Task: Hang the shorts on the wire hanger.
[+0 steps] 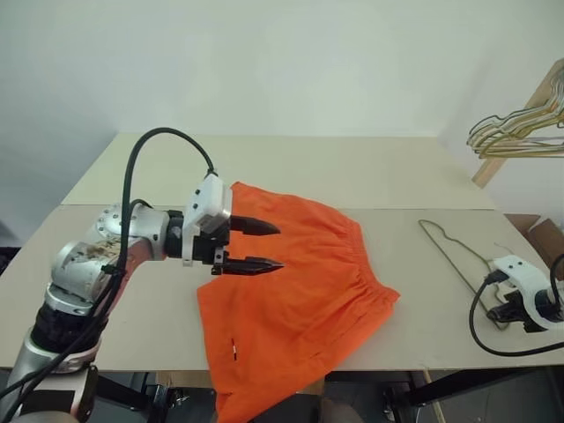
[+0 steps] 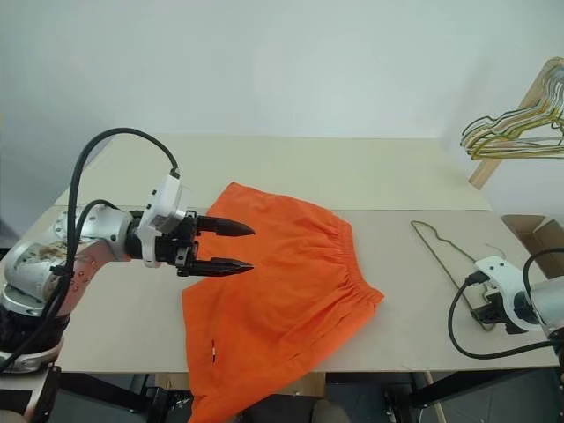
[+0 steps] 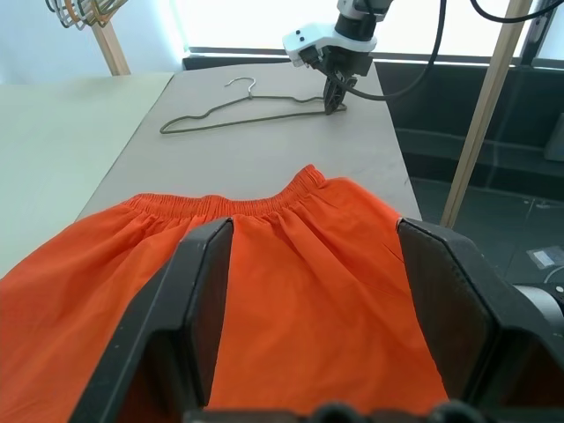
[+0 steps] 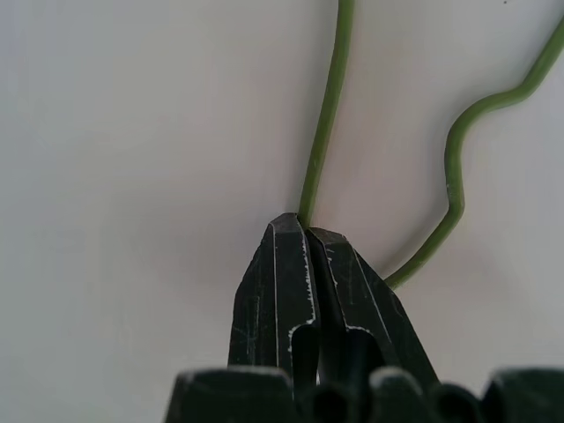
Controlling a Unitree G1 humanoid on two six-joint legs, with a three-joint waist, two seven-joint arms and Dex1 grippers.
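Note:
The orange shorts (image 1: 300, 291) lie spread on the table (image 1: 370, 172), waistband toward the right, one leg drooping over the front edge. My left gripper (image 1: 279, 247) hovers well above their left part, open, nothing between its fingers (image 3: 207, 308). The thin wire hanger (image 4: 324, 115) lies flat on the table to the right of the shorts, hook toward the right. My right gripper (image 4: 304, 231) points down at the hanger's near end by the table's front right corner, shut on the wire; it also appears at the far end of the left wrist view as the right gripper (image 3: 333, 106).
A bunch of wire hangers (image 1: 520, 128) hangs on a slanted wooden beam (image 1: 515, 123) at the back right. A cardboard box (image 1: 546, 233) sits past the table's right edge. The table's front edge runs close under the right gripper.

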